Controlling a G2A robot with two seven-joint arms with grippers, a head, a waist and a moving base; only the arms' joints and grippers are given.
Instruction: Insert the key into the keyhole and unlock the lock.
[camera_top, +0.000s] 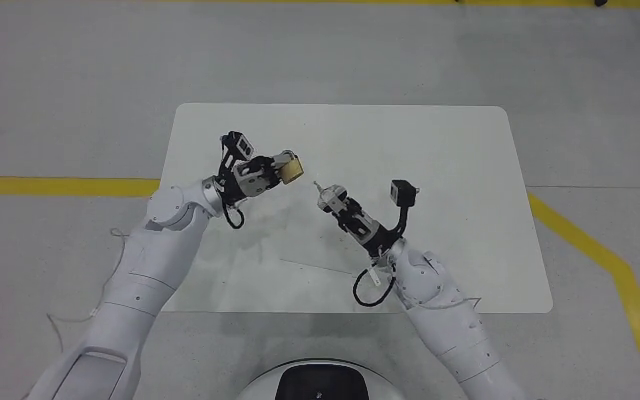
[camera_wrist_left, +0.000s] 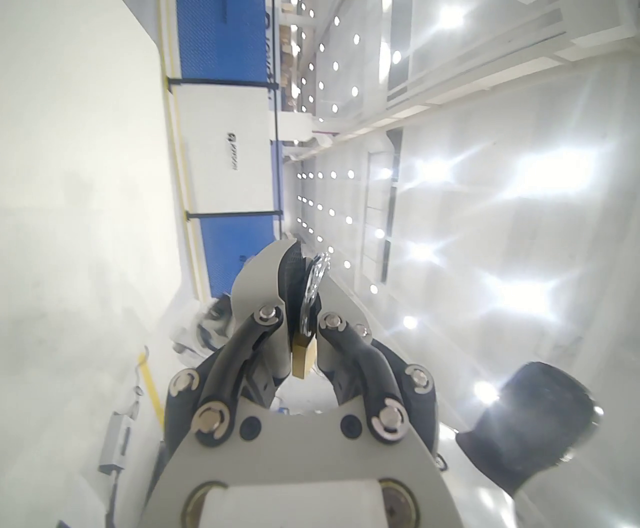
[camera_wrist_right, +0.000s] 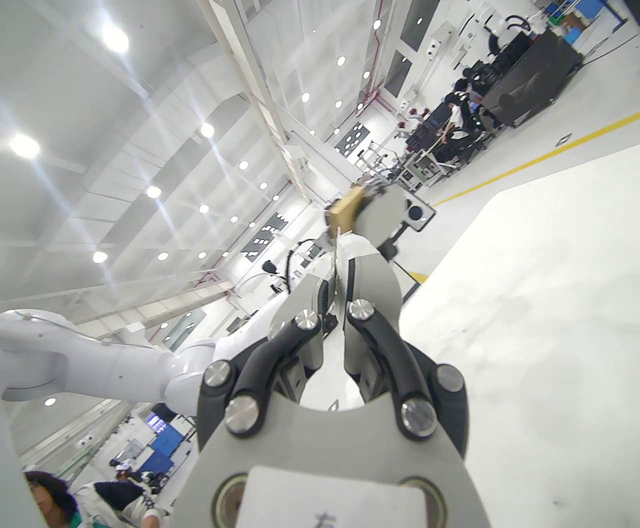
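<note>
Brass padlock (camera_top: 291, 169) with silver shackle (camera_wrist_left: 313, 287): clamped between the closed fingers of the left gripper (camera_top: 274, 172), held over the far-left part of the white table (camera_top: 450, 150) with rounded corners.
Small silver key (camera_top: 319, 186): pinched in the closed right gripper (camera_top: 328, 196), tip pointing toward the brass padlock, near it but not touching.

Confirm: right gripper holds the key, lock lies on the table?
Wrong on the lock. The lock is clamped in the left gripper, not lying on the table; the left wrist view shows it. The right gripper does hold the key.
</note>
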